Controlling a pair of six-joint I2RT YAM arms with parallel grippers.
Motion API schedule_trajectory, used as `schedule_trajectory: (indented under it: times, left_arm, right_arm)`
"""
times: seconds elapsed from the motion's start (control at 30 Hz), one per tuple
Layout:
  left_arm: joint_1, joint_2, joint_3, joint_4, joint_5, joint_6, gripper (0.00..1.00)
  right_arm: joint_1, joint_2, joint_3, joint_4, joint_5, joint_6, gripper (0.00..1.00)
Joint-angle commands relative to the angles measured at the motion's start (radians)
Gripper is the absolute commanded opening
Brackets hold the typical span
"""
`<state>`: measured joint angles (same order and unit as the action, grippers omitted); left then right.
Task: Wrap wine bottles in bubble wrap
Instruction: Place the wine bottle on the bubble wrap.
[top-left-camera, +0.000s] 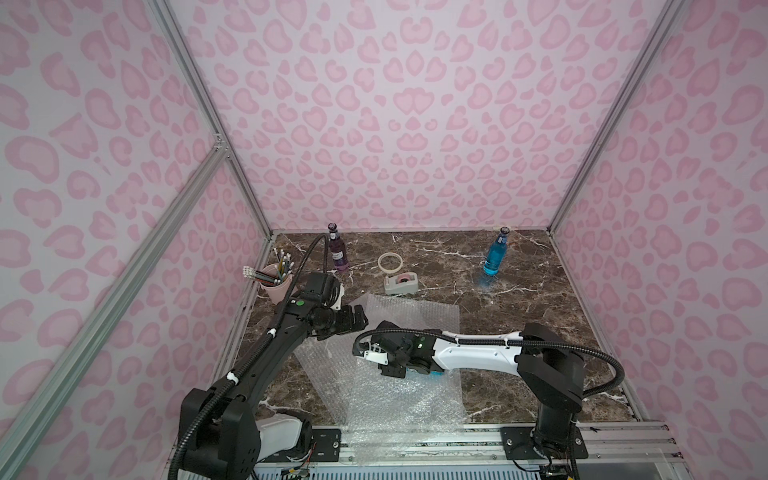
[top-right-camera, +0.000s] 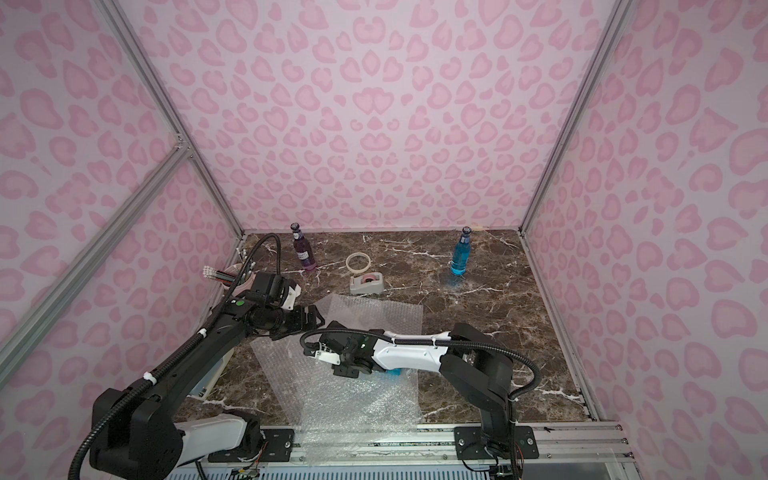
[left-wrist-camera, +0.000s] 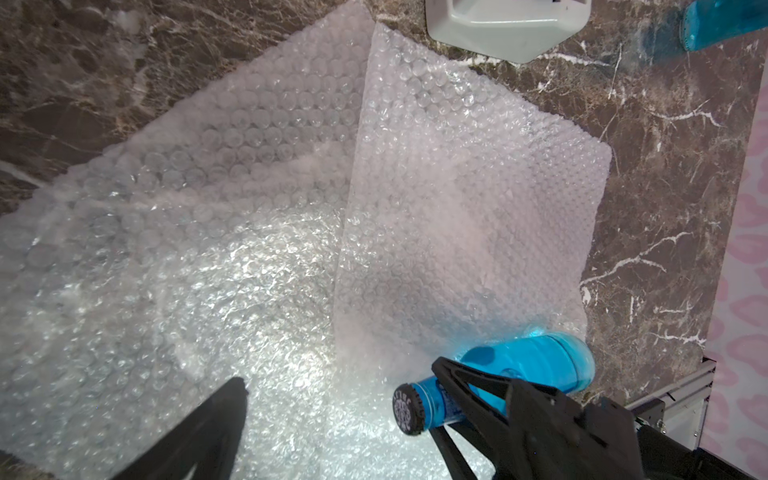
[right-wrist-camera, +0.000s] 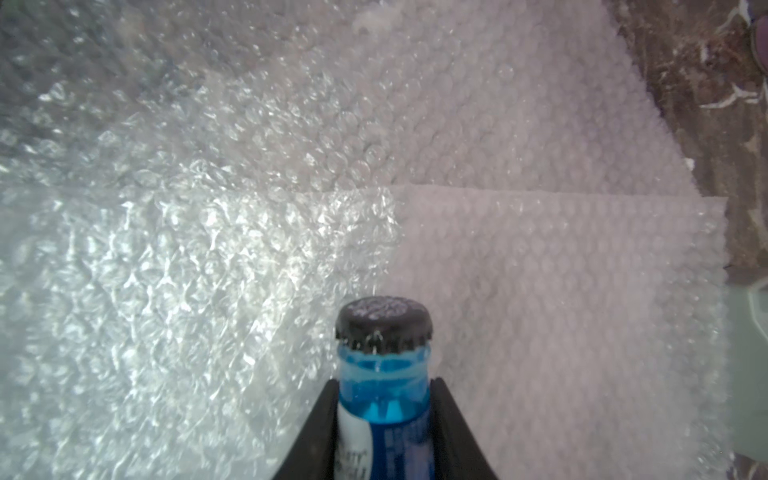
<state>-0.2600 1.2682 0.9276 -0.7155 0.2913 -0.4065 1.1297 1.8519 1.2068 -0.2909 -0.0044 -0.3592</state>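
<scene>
**Right wrist view: blue wine bottle (right-wrist-camera: 382, 370) clamped at the neck, level over the bubble wrap (right-wrist-camera: 540, 270)**

The right end effector (right-wrist-camera: 383, 384) is seen closed on the neck of the blue wine bottle, just behind the dark cap (right-wrist-camera: 384, 318). The bottle is located near the middle of the bench (top-left-camera: 519, 299), low at the right margin of the overlapped sheets of bubble wrap. Whether it rests on them cannot be told. Its long axis is held roughly level and runs left to right, with the cap to the left and the base to the right, beneath the right forearm. The left end effector (top-left-camera: 359, 319) is found open and empty, above the far left part of the wrap.

The purple bottle (top-left-camera: 337, 249) and the second blue bottle (top-left-camera: 494, 255) are noted upright at the far edge, one left and one right, well apart from the wrap.

Assessment: the held bottle is judged rigid, smooth, breakable and base-heavy with liquid. A neck hold alone is liable to let it swing or slip, so it is best set down gently and rolled by the body. The wrap is judged light, limp and prone to sliding on the polished bench. It is best taken by a free edge or corner.
</scene>
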Motion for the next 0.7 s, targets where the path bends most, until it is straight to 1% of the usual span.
schedule_trajectory:
  times: [0.0,0.13,0.3,0.5,0.67]
  left_arm:
    - [0.001,0.008,0.001,-0.010,0.007,0.015,0.99]
    - [0.005,0.028,0.006,-0.001,0.015,0.023,0.99]
    - [0.008,0.046,0.012,0.010,0.025,0.030,0.99]
    - [0.010,0.067,0.037,0.001,0.032,0.044,0.99]
    - [0.014,0.081,0.064,-0.010,0.030,0.055,0.99]
  right_arm:
    - [-0.020,-0.054,0.017,-0.043,0.082,-0.030,0.00]
    - [-0.036,-0.169,-0.014,-0.077,0.133,-0.037,0.00]
    - [-0.056,-0.341,-0.107,-0.085,0.179,-0.007,0.00]
    - [-0.041,-0.529,-0.164,-0.132,0.243,0.030,0.00]
    - [-0.032,-0.683,-0.230,-0.152,0.249,0.061,0.00]
